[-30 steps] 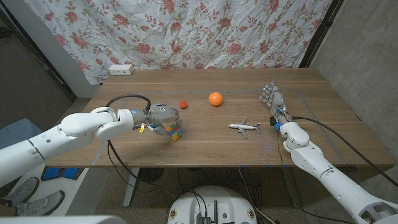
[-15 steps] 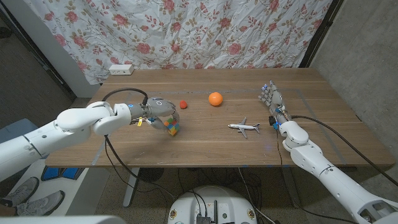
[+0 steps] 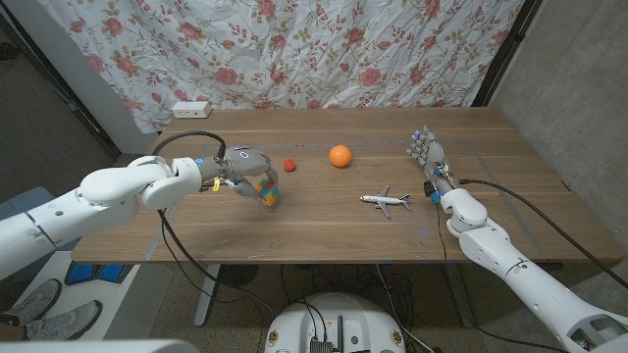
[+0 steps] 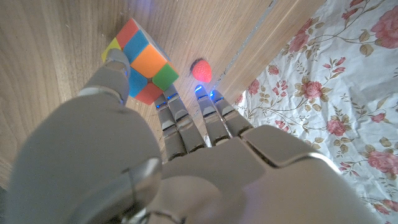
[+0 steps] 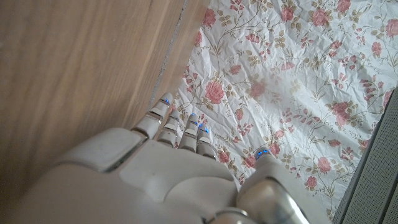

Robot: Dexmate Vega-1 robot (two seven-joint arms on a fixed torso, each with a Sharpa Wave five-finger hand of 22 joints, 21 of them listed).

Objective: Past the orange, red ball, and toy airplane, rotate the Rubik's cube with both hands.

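Holding the Rubik's cube (image 3: 269,193) above the bench (image 3: 324,221) near the red ball (image 3: 289,165), the left robot hand (image 3: 247,172) needs a firm pinch. The right robot hand (image 3: 428,153), released with fingers straight, waits well apart, so bringing it across should clear the toy airplane (image 3: 385,201).

Wooden table (image 3: 324,221); on it orange (image 3: 340,155); red ball (image 3: 289,164); toy airplane (image 3: 385,201)
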